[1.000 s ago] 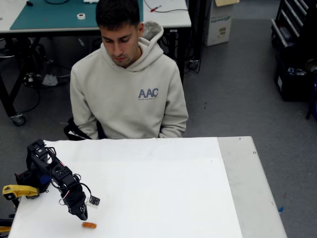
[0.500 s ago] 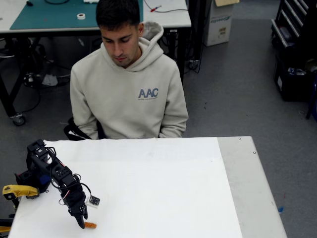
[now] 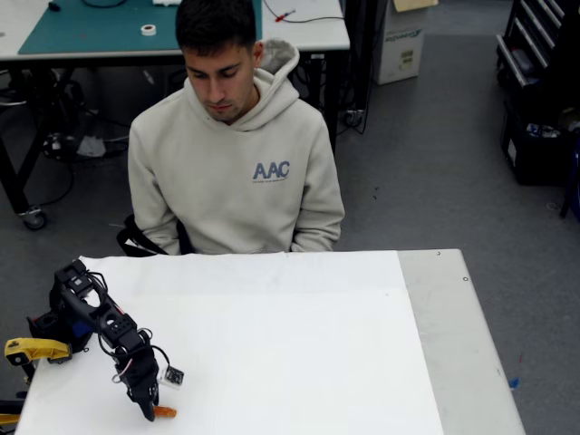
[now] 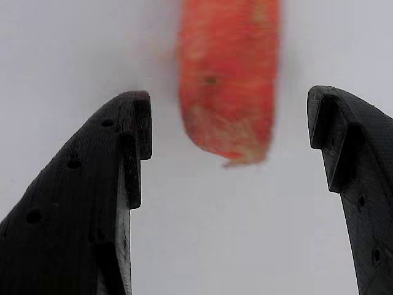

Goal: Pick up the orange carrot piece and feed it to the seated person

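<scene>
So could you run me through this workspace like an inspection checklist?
Surface: white table, grey strip along its right edge.
Job's things: orange carrot piece lies on the table between the open fingers, untouched; seated person behind the far edge, looking down.
Clutter: yellow clamp at the left edge.
Claw: the claw is open, lowered over the carrot.
Cables: thin wires on the arm.
Surroundings: workbench with green mat, cardboard box, grey floor.

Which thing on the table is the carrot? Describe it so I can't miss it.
On the white table, look near the front left corner, at the black gripper tip. The carrot is the small orange stub lying there, between the open fingers in the wrist view.
</scene>
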Controlling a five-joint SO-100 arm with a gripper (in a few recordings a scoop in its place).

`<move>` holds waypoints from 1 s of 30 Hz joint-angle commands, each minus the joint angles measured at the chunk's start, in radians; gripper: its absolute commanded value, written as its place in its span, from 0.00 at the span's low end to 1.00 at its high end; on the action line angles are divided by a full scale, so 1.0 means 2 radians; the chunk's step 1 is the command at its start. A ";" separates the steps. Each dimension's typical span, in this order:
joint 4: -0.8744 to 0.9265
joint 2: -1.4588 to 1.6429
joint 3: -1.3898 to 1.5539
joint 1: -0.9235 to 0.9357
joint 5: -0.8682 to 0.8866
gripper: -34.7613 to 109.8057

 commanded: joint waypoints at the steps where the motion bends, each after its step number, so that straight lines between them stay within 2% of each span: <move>1: -0.002 0.003 -0.039 0.010 -0.008 0.37; 17: -0.002 -0.003 -0.039 0.011 -0.008 0.37; 20: -0.002 -0.003 -0.039 0.011 -0.008 0.34; 25: -0.002 -0.003 -0.039 0.011 -0.008 0.22; 30: -0.002 -0.003 -0.039 0.012 -0.006 0.23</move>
